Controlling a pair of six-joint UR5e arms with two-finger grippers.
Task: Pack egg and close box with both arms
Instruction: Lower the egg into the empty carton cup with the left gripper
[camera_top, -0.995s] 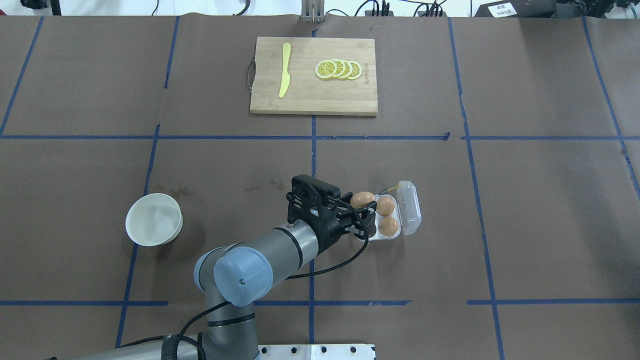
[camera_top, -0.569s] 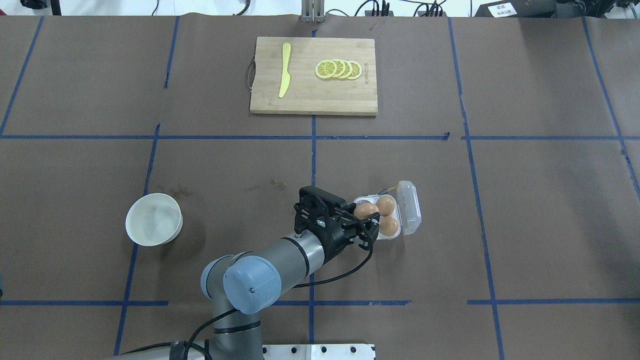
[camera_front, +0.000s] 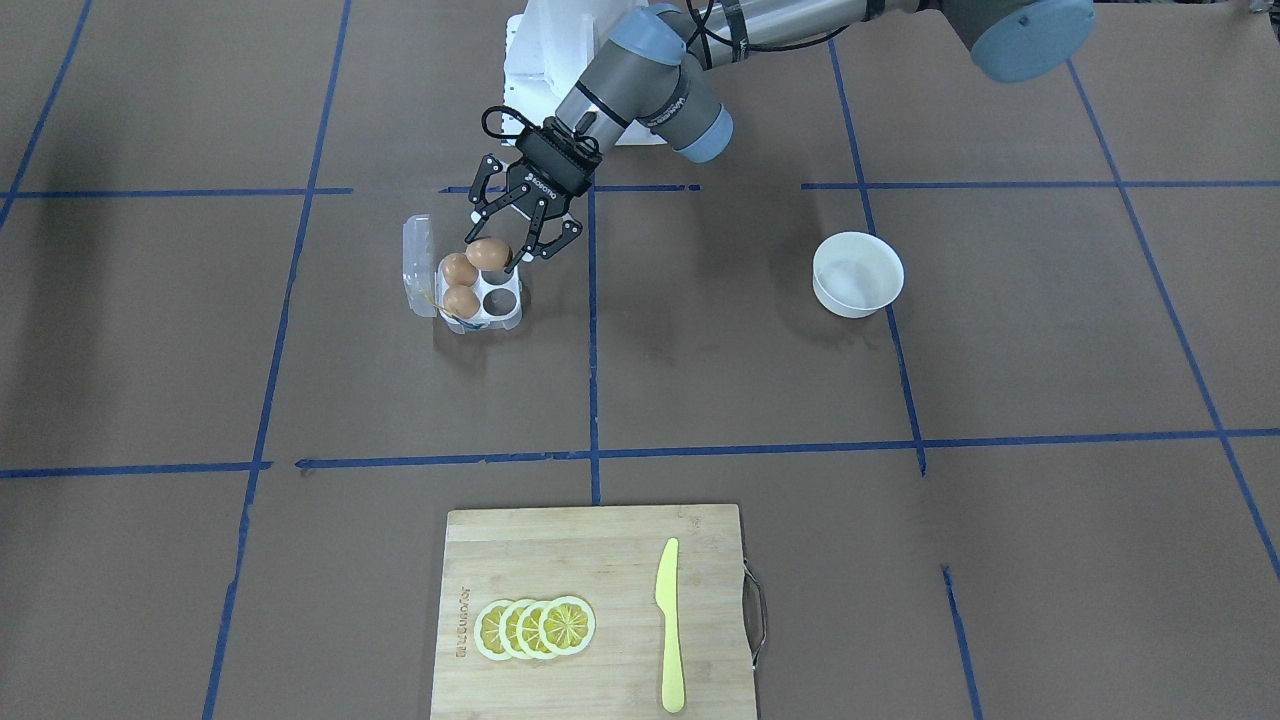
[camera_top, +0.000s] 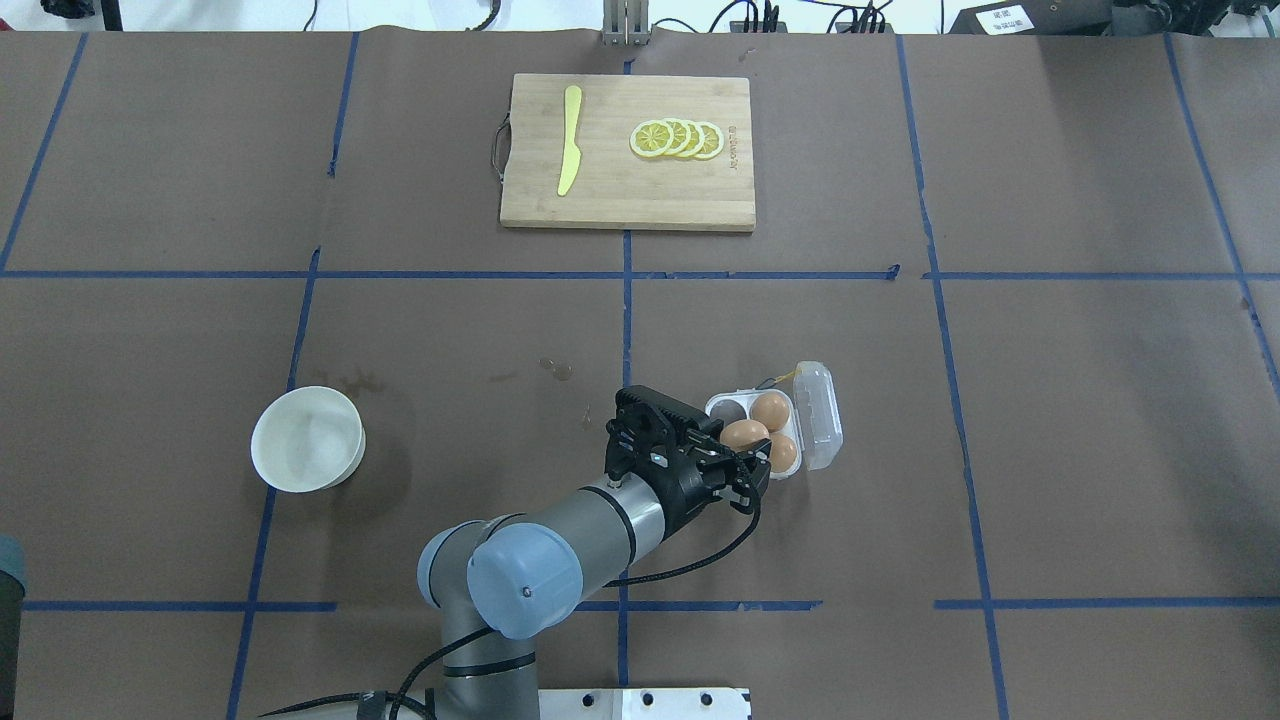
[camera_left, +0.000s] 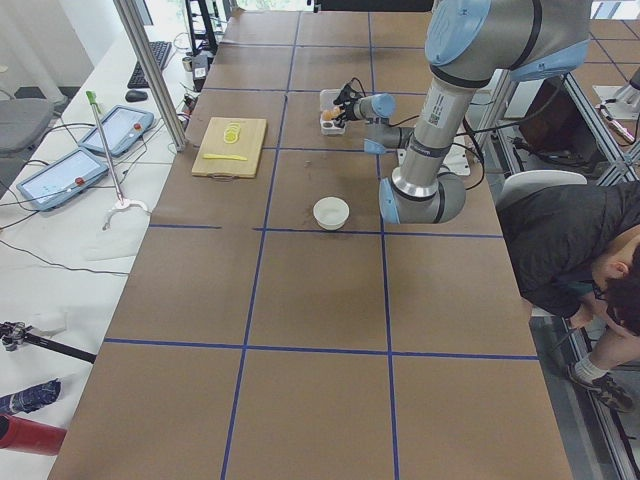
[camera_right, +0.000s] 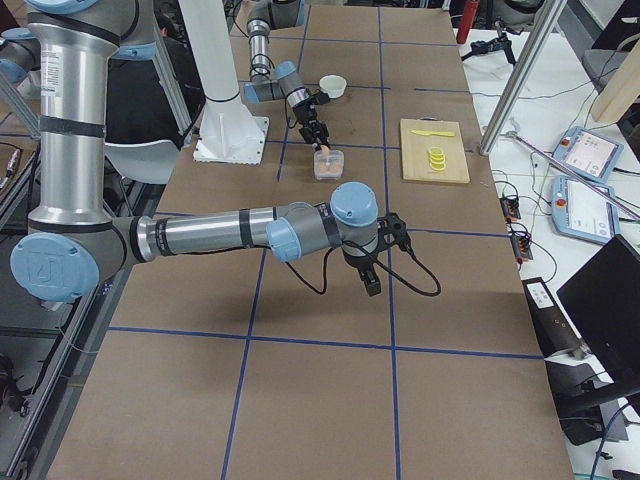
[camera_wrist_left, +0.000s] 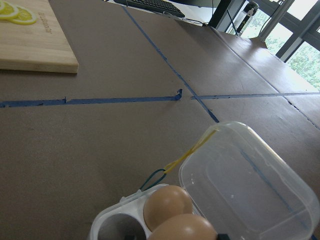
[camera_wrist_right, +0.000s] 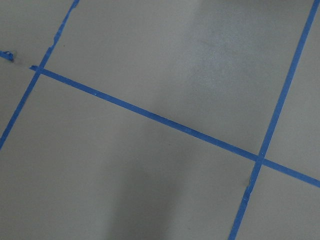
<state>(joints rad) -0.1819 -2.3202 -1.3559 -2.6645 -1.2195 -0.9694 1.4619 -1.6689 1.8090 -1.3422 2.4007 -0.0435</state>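
Note:
My left gripper (camera_top: 745, 447) is shut on the orange-brown egg (camera_top: 742, 433) and holds it just above the near-left part of the clear box (camera_top: 728, 409). In the front view the gripper (camera_front: 492, 258) grips the egg (camera_front: 487, 252) over the box (camera_front: 500, 318). Two other brown eggs (camera_top: 771, 410) (camera_top: 784, 454) sit in the right-hand cups. The far-left cup is empty. The lid (camera_top: 820, 415) lies open to the right, with a yellow string (camera_wrist_left: 192, 150) at its hinge. My right gripper (camera_right: 372, 286) hangs above bare table in the exterior right view; it is open.
A white bowl (camera_top: 308, 438) stands left of my left arm. A wooden cutting board (camera_top: 620, 195) with lemon slices (camera_top: 677, 138) and a yellow knife (camera_top: 569, 140) lies at the far middle. Blue tape lines cross the brown table cover.
My left gripper has carried the egg toward the robot and slightly right, from over the far-left cup to over the near-left part of the box. The far-left cup now shows empty.

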